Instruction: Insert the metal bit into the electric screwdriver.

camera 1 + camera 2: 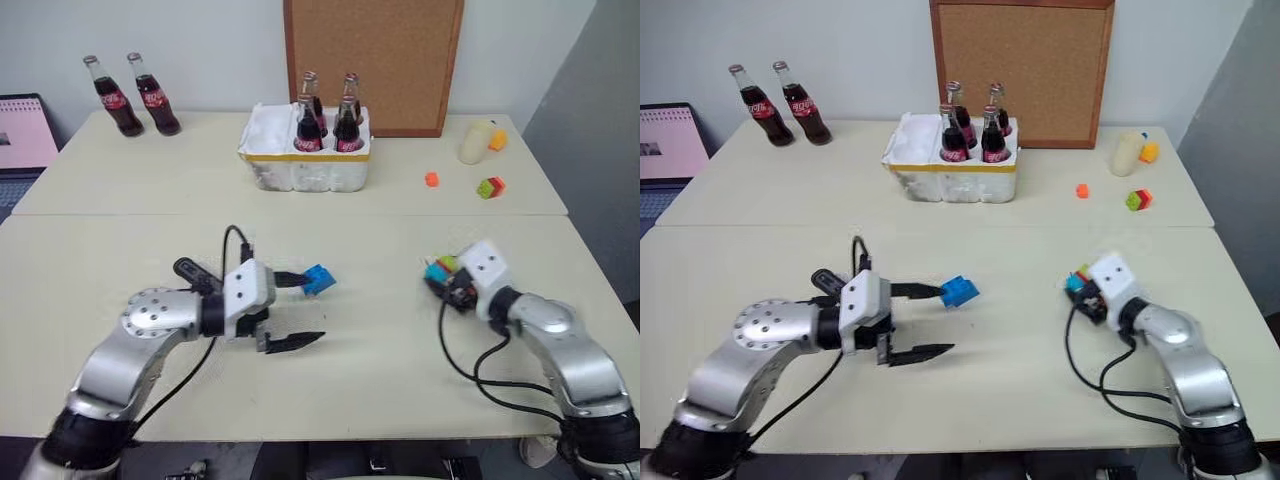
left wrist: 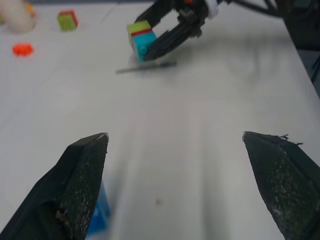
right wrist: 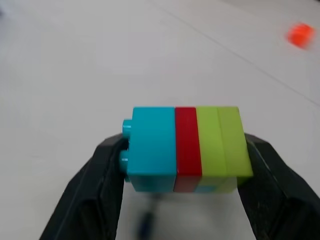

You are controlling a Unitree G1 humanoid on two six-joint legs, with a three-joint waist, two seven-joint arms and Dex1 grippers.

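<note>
The middle of the table (image 1: 380, 330) is open between both arms. A blue block (image 1: 318, 279) lies there. At the far edge stand a bottle crate (image 1: 305, 160) and a corkboard (image 1: 372, 60).

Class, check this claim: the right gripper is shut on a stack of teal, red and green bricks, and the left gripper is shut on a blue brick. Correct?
Not quite. The left gripper is open, holding nothing; the blue brick lies beside one finger, as the left wrist view shows. The right gripper is indeed shut on the brick stack.

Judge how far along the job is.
Done: nothing yet; a thin grey rod, perhaps the bit, lies on the table. In hand: the right gripper grips a block stack; the left gripper is open beside a blue block. Left: the whole insertion.
</note>
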